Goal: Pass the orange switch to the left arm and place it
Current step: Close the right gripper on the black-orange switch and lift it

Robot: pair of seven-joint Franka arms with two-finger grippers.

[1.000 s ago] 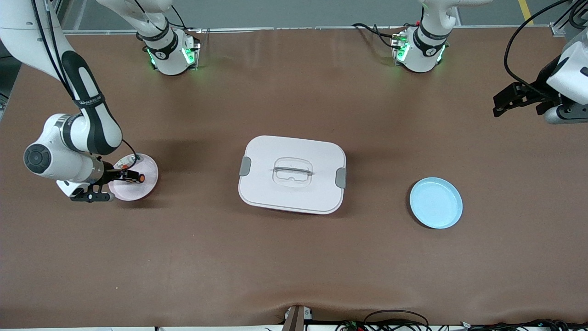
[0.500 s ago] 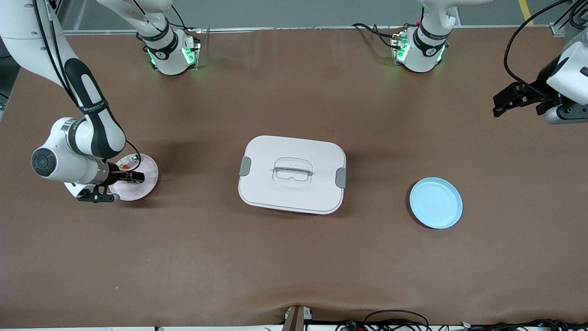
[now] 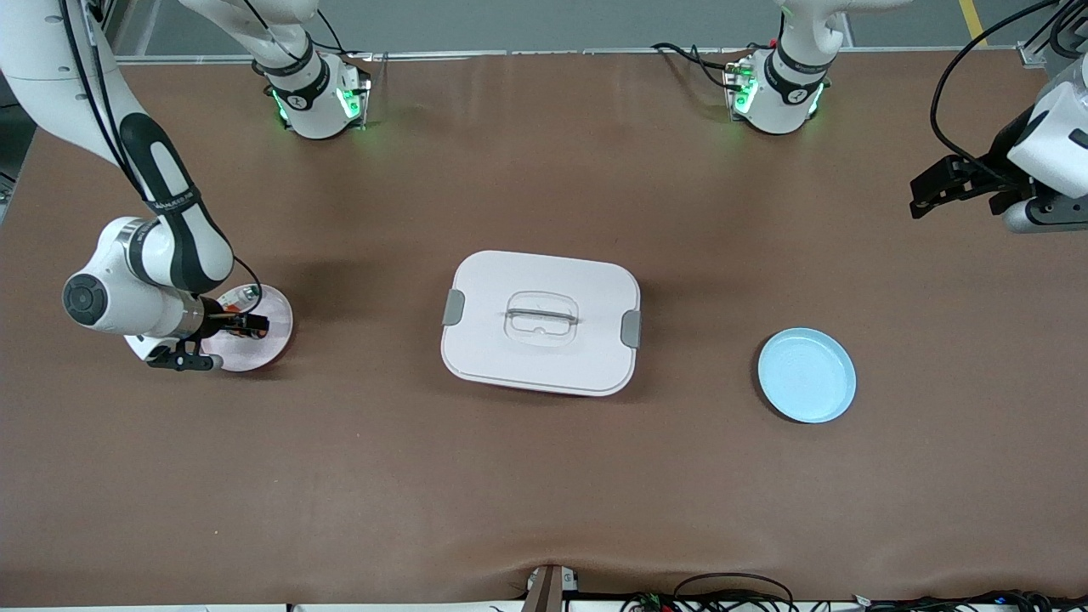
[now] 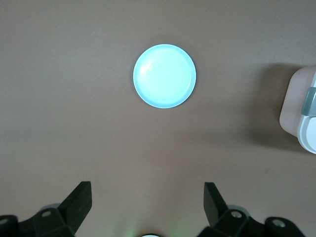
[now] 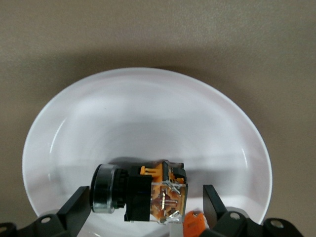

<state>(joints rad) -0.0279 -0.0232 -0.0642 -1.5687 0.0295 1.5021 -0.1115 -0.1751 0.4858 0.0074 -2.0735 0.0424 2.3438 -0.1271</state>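
Observation:
The orange switch, a black stub with an orange end, lies on its side on the pink plate at the right arm's end of the table. My right gripper is low over that plate, open, one finger on each side of the switch without pinching it. The white box with grey clips sits mid-table. My left gripper hangs open and empty over bare table at the left arm's end; the left wrist view shows its fingers spread wide.
A blue plate rests between the box and the left arm's end, slightly nearer the front camera. A box corner shows in the left wrist view. A small silvery piece with an orange fleck lies on the pink plate beside the switch.
My right gripper has come down onto the pink plate, and its fingers now straddle the switch. The left arm has barely moved.

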